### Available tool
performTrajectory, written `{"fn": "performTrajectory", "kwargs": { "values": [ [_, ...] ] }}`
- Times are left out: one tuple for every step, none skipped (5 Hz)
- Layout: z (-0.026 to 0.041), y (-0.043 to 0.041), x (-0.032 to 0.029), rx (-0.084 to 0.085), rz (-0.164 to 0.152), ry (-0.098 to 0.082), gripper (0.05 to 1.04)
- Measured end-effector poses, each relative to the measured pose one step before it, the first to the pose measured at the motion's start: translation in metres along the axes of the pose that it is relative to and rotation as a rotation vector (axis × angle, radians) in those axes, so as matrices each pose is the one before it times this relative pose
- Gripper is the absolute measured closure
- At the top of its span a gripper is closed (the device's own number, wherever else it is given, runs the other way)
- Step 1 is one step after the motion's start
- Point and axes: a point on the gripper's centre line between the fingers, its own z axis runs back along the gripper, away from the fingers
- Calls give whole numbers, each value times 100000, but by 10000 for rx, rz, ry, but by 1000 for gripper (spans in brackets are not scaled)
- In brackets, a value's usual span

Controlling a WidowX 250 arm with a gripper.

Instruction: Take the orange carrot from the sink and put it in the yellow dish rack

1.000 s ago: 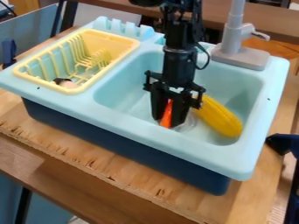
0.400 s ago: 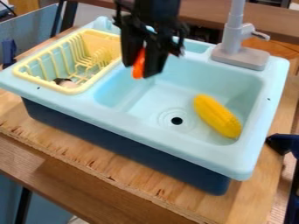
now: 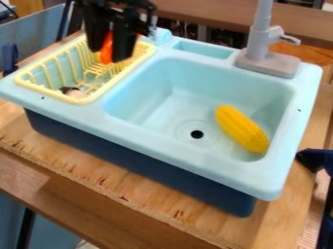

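End effector (image 3: 107, 54), grasping a slim orange object (image 3: 106, 50). The object sits between the two black fingers, which hide part of its sides; its upper end is hard to make out, and its exact kind cannot be told. The arm above is cut off by the top edge of the view.

Behind and below the end effector in the view is the yellow dish rack (image 3: 79, 100), its far part partly covered by the fingers; the height of the end effector over it cannot be judged. Nearer the camera than the end effector, inside the rack, lies a small dark and pale item (image 3: 73, 91), partly hidden by the rim.

To the right of the end effector and nearer the camera is the light blue basin (image 3: 156, 107), with a round drain (image 3: 196, 134) and, well apart from the end effector, a yellow corn cob (image 3: 242, 129). Farther right stands the grey faucet (image 3: 260, 41), its top cut off. A wooden desk (image 3: 280, 228) carries the sink unit.
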Motion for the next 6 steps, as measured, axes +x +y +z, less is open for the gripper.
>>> {"fn": "performTrajectory", "kwargs": {
  "values": [
    [-724,3300,107,-382,1045,57,617],
    [-942,2525,587,-361,920,106,617],
    [-2105,2055,697,-490,815,388,617],
    [-1142,984,1226,-513,363,48,617],
    [-1074,635,1035,-253,225,193,617],
    [-529,183,863,-129,-26,88,617]
  ]
}}
